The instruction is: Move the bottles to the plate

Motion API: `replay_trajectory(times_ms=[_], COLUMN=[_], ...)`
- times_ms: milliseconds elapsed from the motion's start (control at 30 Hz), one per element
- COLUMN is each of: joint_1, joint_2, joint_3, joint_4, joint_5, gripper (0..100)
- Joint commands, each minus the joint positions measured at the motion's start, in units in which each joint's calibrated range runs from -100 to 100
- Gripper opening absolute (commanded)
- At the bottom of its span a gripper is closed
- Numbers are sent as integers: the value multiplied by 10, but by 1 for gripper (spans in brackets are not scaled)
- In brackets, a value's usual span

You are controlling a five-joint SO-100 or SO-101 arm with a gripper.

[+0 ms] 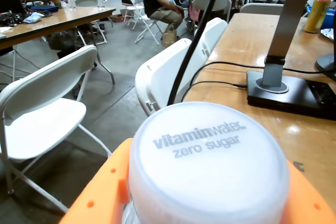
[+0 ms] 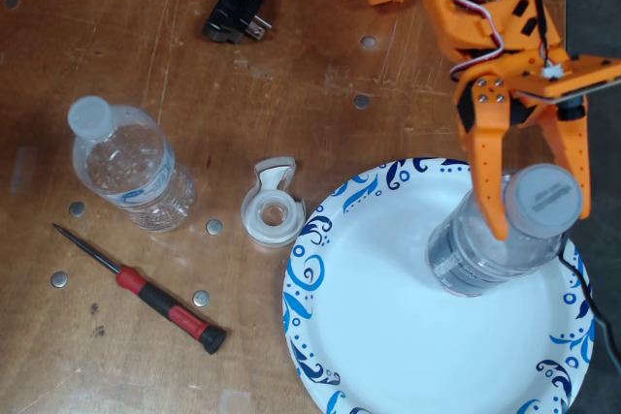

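Orange fingers [image 2: 497,186] of mine stand on either side of the capped bottle [image 2: 490,244] at the right of the fixed view, my gripper [image 2: 541,208] spread just wide enough to flank its neck; whether the pads actually press the plastic I cannot tell. That bottle stands upright on the plate [image 2: 388,307], toward the right side of it, within the blue swirl rim. In the wrist view its white cap [image 1: 207,163] fills the lower centre of the frame, lettering reading "vitaminwater zero sugar", with my orange jaw parts showing at both lower corners.

At the upper left of the fixed view the second bottle [image 2: 126,164] stands on the wooden table [image 2: 146,55], well apart from the plate. Between them sits a white tape dispenser [image 2: 272,203], just beside the plate's left rim. A red-handled screwdriver [image 2: 141,288] lies diagonally at the lower left, and a black plug adapter [image 2: 233,9] rests near the top edge.
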Motion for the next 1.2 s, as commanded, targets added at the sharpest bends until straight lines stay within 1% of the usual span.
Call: replay_trajectory(times_ms=[0, 167, 267, 367, 667, 1167], joint_1=[-3, -11, -13, -13, -11, -5], joint_2=[-2, 0, 18, 45, 118, 44], joint_3=[16, 44, 54, 42, 22, 77], joint_4=[-42, -41, -49, -49, -161, -161], joint_5=[3, 1, -18, -18, -20, -17], gripper=[3, 4, 4, 4, 4, 4])
